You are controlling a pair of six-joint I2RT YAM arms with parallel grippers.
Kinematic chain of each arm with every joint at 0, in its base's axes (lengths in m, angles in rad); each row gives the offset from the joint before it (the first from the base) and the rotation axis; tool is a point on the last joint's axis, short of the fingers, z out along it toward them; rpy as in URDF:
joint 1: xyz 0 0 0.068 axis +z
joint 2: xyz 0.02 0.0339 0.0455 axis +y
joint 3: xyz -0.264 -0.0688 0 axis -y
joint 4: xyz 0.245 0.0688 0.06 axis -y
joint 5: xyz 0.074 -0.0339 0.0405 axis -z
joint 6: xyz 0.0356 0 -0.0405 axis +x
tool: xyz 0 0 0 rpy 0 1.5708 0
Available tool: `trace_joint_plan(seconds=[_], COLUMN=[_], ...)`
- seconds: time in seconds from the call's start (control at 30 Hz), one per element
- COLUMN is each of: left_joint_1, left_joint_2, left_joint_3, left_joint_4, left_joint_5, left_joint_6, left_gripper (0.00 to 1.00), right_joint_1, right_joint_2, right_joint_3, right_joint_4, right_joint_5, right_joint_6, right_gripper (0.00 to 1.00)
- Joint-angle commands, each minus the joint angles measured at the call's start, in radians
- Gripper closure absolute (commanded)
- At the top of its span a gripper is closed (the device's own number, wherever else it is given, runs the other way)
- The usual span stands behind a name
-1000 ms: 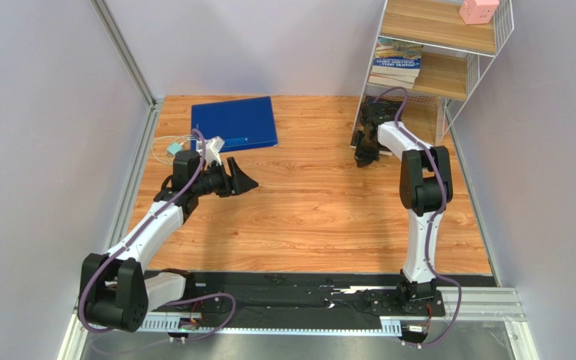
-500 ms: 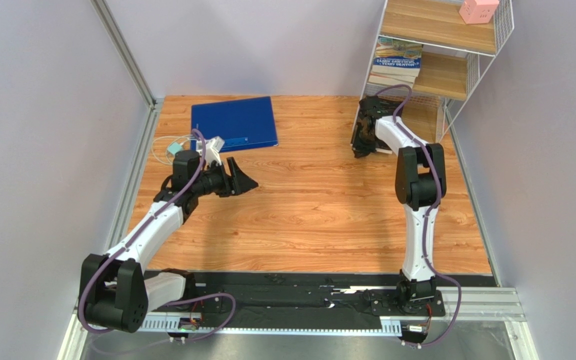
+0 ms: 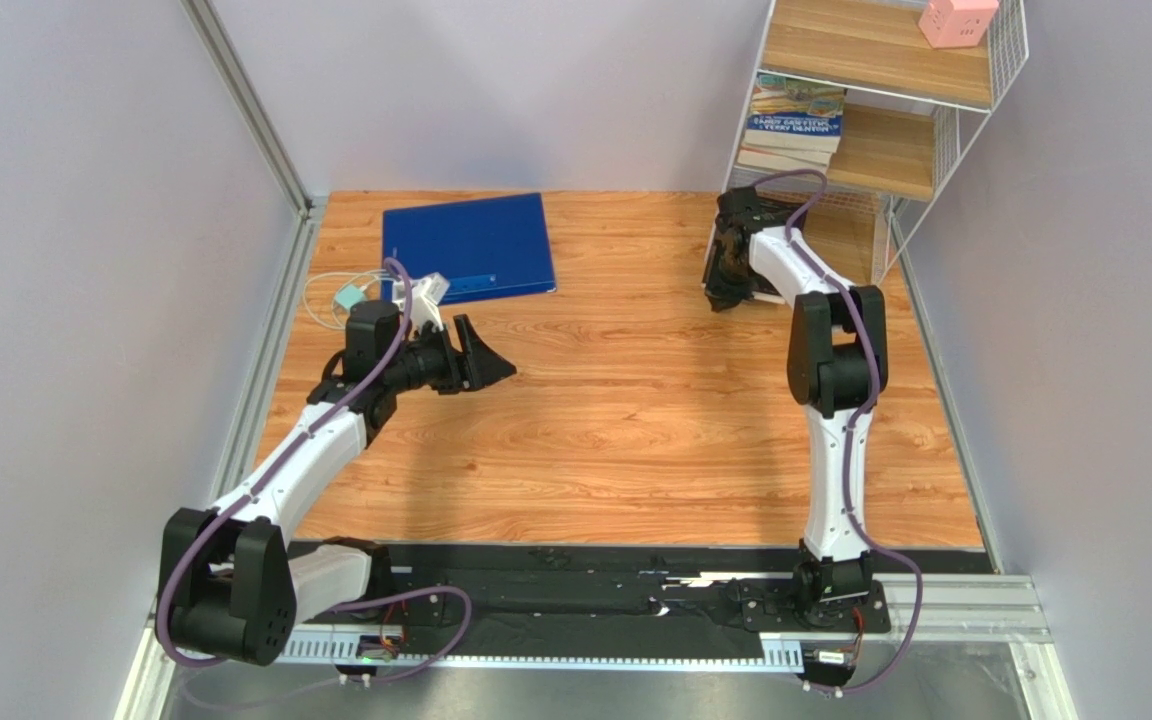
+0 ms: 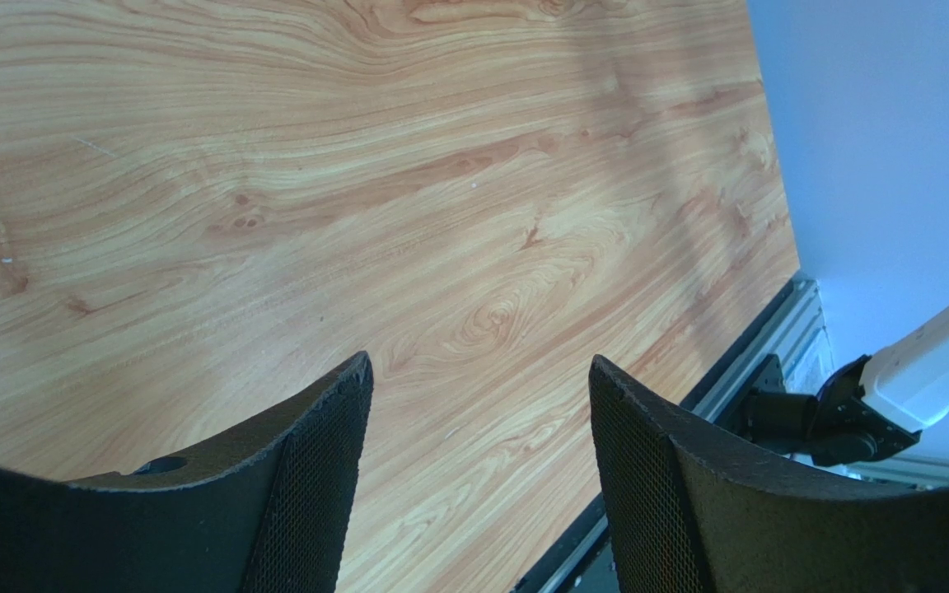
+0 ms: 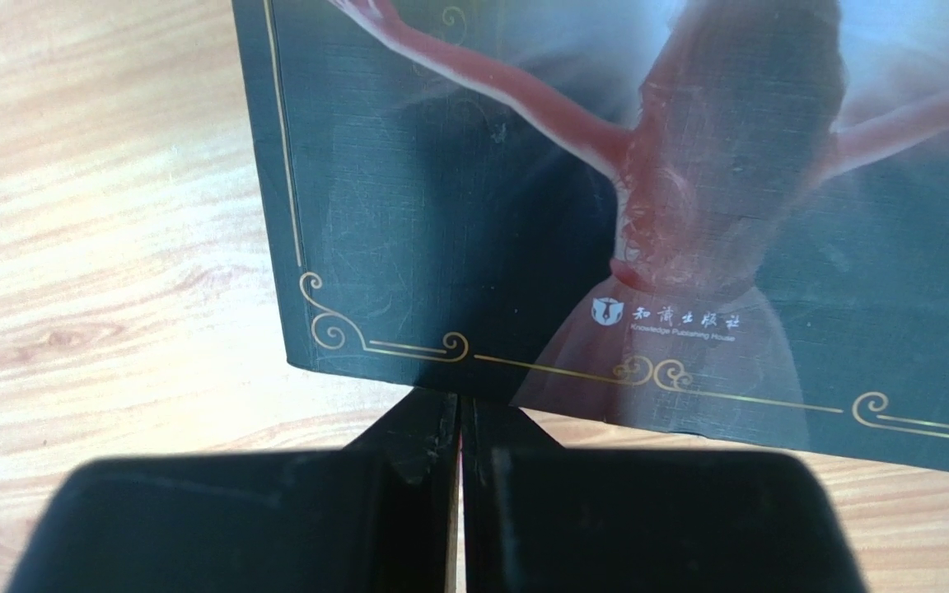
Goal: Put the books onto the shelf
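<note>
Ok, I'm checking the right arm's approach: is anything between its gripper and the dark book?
Nothing visible is. The right gripper, shut, has its tips right at the dark book's near edge, with bare wood on either side. Whether they touch it I cannot tell.

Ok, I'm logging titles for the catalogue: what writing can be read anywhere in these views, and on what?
"Knowledge Publishing House": tiny print under a white logo on the dark book, right wrist view; faint, so a likely reading.
Chinese characters beside that logo: too blurred to read.
Spines of the stacked books on the shelf: lettering too small to read.
blue binder: no text visible.
</note>
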Motion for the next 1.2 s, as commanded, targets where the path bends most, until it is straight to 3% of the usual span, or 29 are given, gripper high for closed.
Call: trace_joint_plan(seconds=[0.0,0.43,0.7,1.17], left_joint_1=[0.002,0.002,0.002,0.002], left_joint_2=[-0.031,-0.082,-0.172,-0.258], left_joint_3=[-0.001,-0.018,-0.002,0.028], left_joint_4=[-0.009,-0.035,-0.113,-0.186], left_joint_5=[0.003,-0.003,-0.032,-0.037], left_joint_6=[0.031,0.031,0.037,0.038], left_gripper=[0.30,0.30,0.28,0.27], right_joint_1=[-0.031,-0.031,-0.027,0.036], right_joint_2=[0.020,0.030,-0.114,-0.320], right_joint_3=[0.078,0.071,-0.150,-0.337], right_joint_4=[0.055,0.096,0.280,0.296], right_joint_5=[0.055,0.057,-0.037,-0.047], right_joint_6=[0.025,0.029,0.048,0.032], right_gripper=[1.00,0.98,0.96,0.96])
